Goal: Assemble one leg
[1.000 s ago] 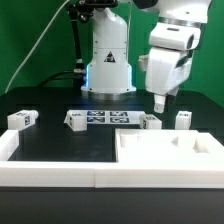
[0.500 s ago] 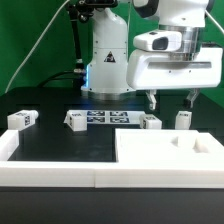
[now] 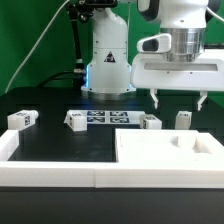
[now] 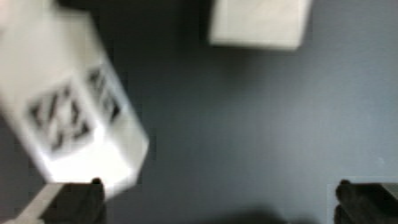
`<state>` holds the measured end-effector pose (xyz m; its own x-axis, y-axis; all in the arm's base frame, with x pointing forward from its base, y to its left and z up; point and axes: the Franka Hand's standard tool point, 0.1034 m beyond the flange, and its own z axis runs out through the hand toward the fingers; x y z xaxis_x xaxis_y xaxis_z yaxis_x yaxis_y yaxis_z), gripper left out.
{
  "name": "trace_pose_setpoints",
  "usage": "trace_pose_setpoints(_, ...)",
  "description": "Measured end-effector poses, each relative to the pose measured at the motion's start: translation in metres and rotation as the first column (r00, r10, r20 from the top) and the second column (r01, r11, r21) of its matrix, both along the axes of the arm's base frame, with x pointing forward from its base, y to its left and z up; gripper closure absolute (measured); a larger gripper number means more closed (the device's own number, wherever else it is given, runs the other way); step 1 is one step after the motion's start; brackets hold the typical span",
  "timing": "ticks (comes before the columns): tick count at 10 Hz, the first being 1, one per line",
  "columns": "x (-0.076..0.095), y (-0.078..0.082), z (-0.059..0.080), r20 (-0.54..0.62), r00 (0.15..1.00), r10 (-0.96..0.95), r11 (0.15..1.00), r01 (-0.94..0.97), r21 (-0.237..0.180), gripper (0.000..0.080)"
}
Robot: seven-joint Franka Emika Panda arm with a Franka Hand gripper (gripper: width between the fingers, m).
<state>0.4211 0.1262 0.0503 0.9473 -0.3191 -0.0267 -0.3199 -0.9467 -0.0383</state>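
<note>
**Exterior view:** The Franka arm's gripper (image 3: 180,100) hangs above the black worktop (image 3: 60,140) toward the exterior view's right. Its two fingers (image 3: 155,100) are spread wide and hold nothing. Below the gap, clear of both fingers, the leg (image 3: 183,119) stands as a small white post on the worktop. A second leg (image 3: 150,122) sits near it on the exterior view's left, roughly beneath one finger. Farther to the left lies the marker board (image 3: 105,118), with a third leg (image 3: 76,120) at its far end. A fourth leg (image 3: 22,119) sits near the worktop's left edge. The large white panel (image 3: 170,155) with a raised rim fills the near right, in front of the legs. The robot base (image 3: 108,60) rises behind.

**Wrist view:** The picture is blurred. Two dark fingertips (image 4: 71,200) show far apart, with only bare dark worktop between them. A tagged leg (image 4: 71,100), white with a black-and-white square marker, lies just beside one fingertip and outside the gap. A plain white piece (image 4: 263,25) lies farther off. It cannot be told which of the exterior view's legs these two are.
</note>
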Motion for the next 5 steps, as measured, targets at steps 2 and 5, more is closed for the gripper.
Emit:
trace_pose_setpoints(2, -0.0114, 0.0135, -0.0030, -0.020, 0.982, -0.189, 0.982, 0.189, 0.013, 0.0151)
trace_pose_setpoints(5, -0.0112, 0.0122, -0.0031, -0.049, 0.984, -0.170, 0.985, 0.171, 0.020, 0.0151)
